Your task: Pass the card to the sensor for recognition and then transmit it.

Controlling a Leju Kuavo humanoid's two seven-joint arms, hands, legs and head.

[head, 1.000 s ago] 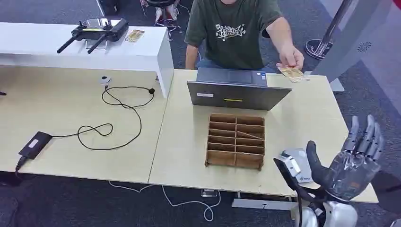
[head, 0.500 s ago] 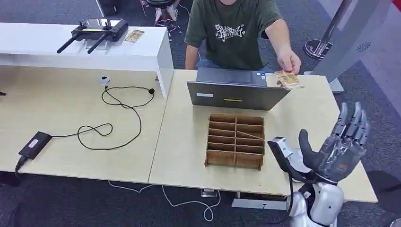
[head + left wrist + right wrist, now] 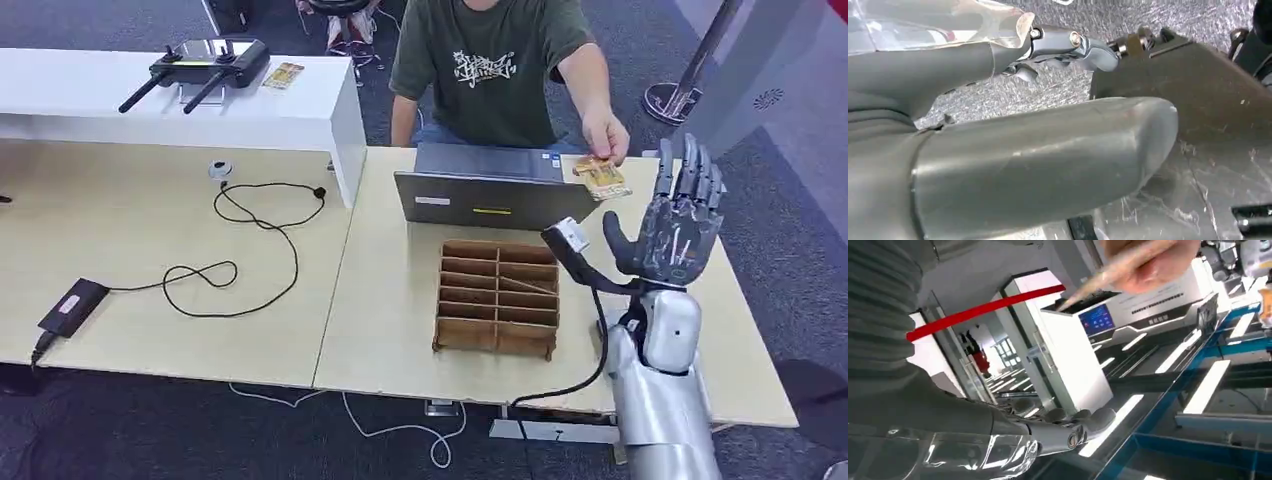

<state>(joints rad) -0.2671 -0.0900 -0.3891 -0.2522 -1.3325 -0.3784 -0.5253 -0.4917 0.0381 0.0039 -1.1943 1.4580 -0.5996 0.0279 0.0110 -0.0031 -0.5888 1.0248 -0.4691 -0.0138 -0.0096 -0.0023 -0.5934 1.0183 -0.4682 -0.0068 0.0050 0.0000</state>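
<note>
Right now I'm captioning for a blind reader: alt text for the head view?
A person's hand holds a card out toward the robot's raised, open right hand, above a wooden table with a laptop and a divided wooden tray.

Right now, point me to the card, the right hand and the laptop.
card [image 3: 598,176], head view, middle of its face
right hand [image 3: 673,232], head view, palm
laptop [image 3: 495,202], head view, back of its lid

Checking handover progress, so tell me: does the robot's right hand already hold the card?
No: in the head view the right hand is raised with fingers spread and empty, while the person's hand holds the card.
</note>
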